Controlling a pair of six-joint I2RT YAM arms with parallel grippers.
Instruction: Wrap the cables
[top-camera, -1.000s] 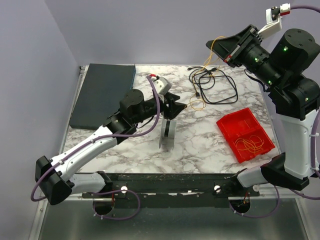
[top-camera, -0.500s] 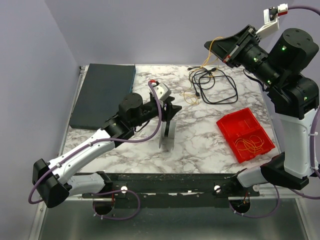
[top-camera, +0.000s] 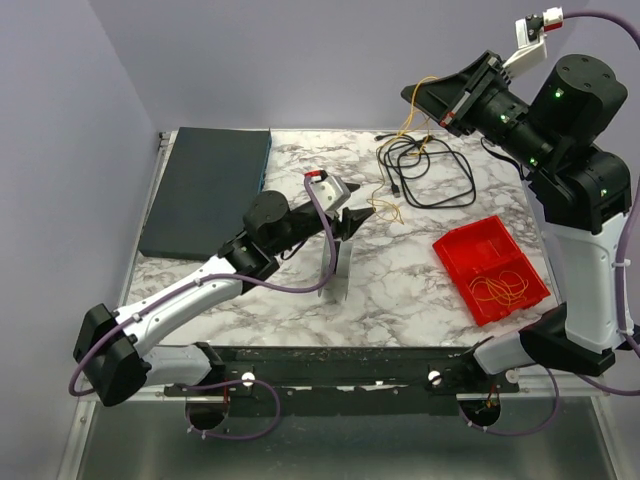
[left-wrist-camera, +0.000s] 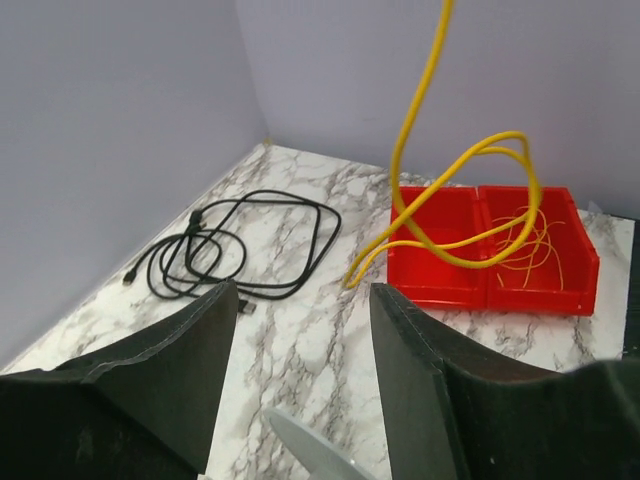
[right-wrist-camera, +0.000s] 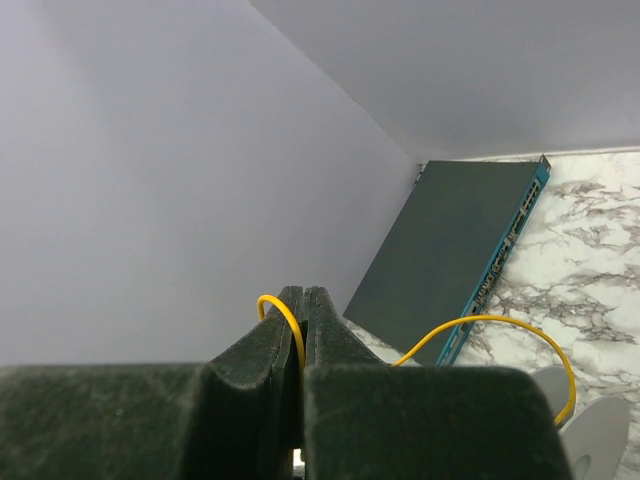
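Lilac walls enclose a marbled table (top-camera: 400, 290). From above, the right gripper (top-camera: 412, 94) is raised at 1 o'clock. A yellow cable (top-camera: 392, 210) dangles from it to just beside the left gripper (top-camera: 362, 216) near centre. A black cord (top-camera: 440, 180) lies at 2 o'clock, a red bin (top-camera: 470, 250) holding more yellow strands (top-camera: 498, 290) at 4, and a dark flat box (top-camera: 205, 185) at 10.

In the left wrist view, the jaws stand spread, gripping nothing. The cable hangs looped ahead at 1 o'clock, before the bin.

In the right wrist view, the jaws are pressed together, pinching the cable.
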